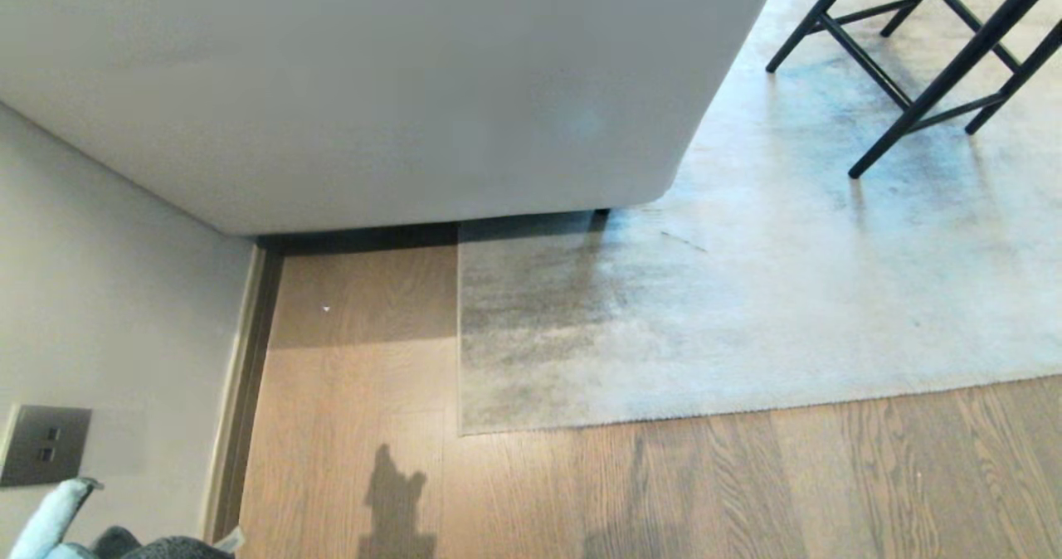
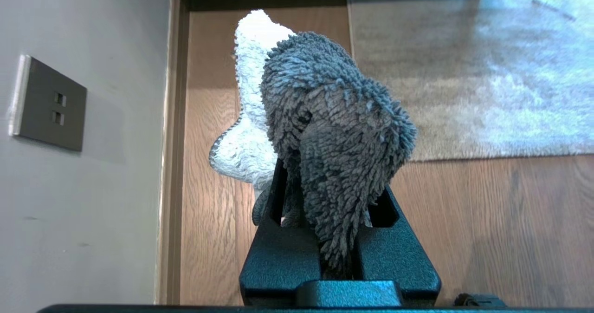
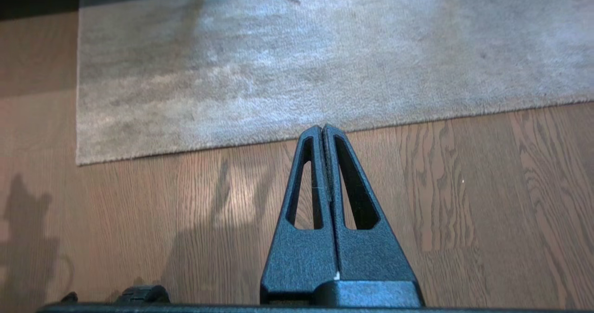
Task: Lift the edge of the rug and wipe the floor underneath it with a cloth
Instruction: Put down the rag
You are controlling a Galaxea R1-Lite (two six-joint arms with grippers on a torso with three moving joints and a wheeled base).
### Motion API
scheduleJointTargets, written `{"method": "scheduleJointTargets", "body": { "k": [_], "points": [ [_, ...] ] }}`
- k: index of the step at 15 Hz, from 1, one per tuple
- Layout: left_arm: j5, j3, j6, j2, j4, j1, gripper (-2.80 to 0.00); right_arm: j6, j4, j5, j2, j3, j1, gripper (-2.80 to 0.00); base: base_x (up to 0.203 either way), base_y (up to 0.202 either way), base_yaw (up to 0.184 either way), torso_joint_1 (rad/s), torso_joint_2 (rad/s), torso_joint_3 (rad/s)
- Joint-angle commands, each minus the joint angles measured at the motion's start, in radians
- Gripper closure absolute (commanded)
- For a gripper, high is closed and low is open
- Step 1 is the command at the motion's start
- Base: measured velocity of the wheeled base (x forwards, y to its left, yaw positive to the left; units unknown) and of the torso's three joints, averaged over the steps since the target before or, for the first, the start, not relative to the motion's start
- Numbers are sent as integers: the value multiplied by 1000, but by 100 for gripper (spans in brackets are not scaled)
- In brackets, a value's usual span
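The left gripper (image 2: pixel 334 197) is clamped on the cloth (image 2: pixel 334 136), a shaggy dark grey rag with a white fuzzy side, which bulges up and over the fingers. In the head view the cloth (image 1: pixel 124 542) peeps in at the lower left corner, close to the grey wall (image 1: pixel 108 310). The right gripper (image 3: pixel 322 132) has its fingers pressed tight together and holds nothing; it hangs over bare floor (image 3: pixel 464 201), its tips pointing at the near border of the rug.

The rug edge (image 1: pixel 705 414) lies flat on the brown plank floor (image 1: pixel 664 493), running straight across to a square corner (image 1: pixel 461 430), then turning back along the left border (image 1: pixel 458 335) towards the large pale furniture body (image 1: pixel 398 86). Between that left border and the dark skirting strip (image 1: pixel 249 376) runs a lane of open floor, closed at the far end by the furniture, which overhangs the rug's far left part. On the near side a broad band of floor lies open along the whole border.

A metal wall socket plate (image 1: pixel 46 443) sits low on the wall. Black chair legs (image 1: pixel 913 70) stand on the rug, well apart from the corner.
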Motion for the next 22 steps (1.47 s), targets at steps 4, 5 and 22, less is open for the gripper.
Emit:
{"method": "scheduleJointTargets", "body": {
  "k": [4,5,22],
  "points": [
    [0,0,-2,0,-1,0,0,0,-1,0,0,0,0,0,0,0,0,3,1,198],
    [0,0,-2,0,-1,0,0,0,-1,0,1,-1,0,0,0,0,0,2,2,195],
    [-1,0,-4,0,-1,0,0,0,-1,-1,2,1,0,0,0,0,0,1,0,30]
  ]
}}
